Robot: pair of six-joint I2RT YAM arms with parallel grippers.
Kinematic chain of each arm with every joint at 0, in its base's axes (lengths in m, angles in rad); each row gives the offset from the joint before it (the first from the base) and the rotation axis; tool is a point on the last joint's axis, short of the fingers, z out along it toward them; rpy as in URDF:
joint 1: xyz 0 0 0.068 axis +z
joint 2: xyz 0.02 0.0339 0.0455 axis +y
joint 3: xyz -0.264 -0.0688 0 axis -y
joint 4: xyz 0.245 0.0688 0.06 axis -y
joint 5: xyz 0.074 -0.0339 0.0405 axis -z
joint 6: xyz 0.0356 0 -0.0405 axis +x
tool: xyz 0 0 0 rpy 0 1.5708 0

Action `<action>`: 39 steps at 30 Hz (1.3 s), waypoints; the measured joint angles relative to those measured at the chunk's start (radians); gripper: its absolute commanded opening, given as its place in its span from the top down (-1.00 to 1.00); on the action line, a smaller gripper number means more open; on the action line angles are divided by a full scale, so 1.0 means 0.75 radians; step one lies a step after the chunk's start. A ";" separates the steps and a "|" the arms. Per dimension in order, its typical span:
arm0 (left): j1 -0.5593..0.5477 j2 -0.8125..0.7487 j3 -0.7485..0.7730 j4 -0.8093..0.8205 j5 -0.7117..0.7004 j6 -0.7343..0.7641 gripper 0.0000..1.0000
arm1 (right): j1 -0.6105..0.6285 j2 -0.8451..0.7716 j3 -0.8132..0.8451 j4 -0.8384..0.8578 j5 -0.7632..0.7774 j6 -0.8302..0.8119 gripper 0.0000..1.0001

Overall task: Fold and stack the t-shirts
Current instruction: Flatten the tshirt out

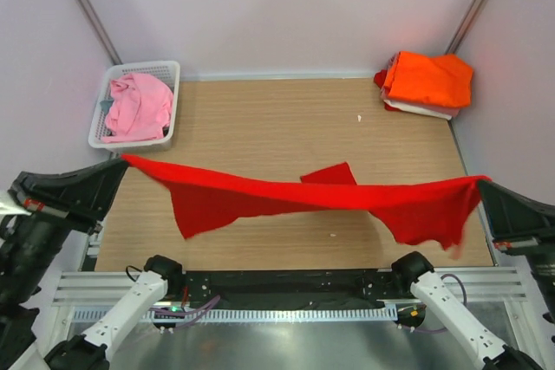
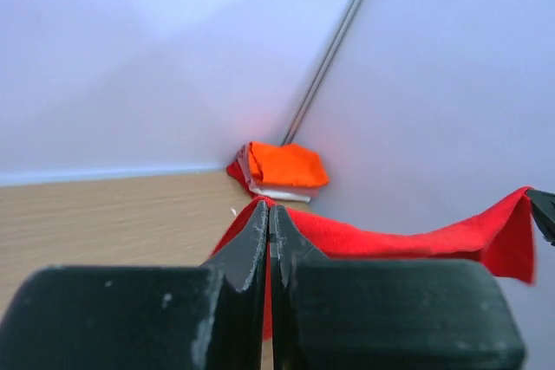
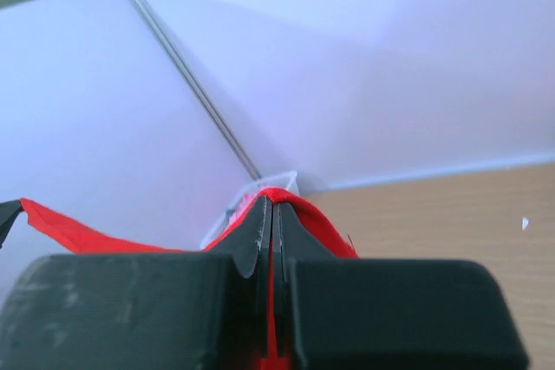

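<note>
A bright red t-shirt point(image 1: 286, 197) hangs stretched across the table between both arms, sagging in the middle, with flaps drooping at lower left and lower right. My left gripper point(image 1: 124, 159) is shut on its left end; in the left wrist view the closed left gripper point(image 2: 270, 207) pinches red t-shirt cloth point(image 2: 390, 236). At the right, my right gripper point(image 1: 482, 182) is shut on the other end; the right gripper point(image 3: 270, 201) shows red t-shirt cloth point(image 3: 316, 214) over its tips. An orange t-shirt point(image 1: 429, 80) tops a folded stack at the back right.
A white basket point(image 1: 170, 71) at the back left holds a pink t-shirt point(image 1: 137, 106). The folded stack point(image 2: 282, 168) shows white and red layers under the orange. The wooden table point(image 1: 277, 119) is walled on three sides.
</note>
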 measured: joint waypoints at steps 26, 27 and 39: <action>0.383 1.621 -0.139 -0.256 -0.173 -0.029 -0.85 | -0.310 2.177 0.415 -0.154 0.114 -0.162 -0.99; 0.380 1.560 -0.150 -0.253 -0.165 -0.023 -0.83 | -0.307 2.118 0.383 -0.143 0.110 -0.162 -0.99; 0.015 1.214 -0.659 0.186 -0.094 -0.143 -0.74 | -0.320 1.682 -0.098 0.184 0.064 -0.117 -1.00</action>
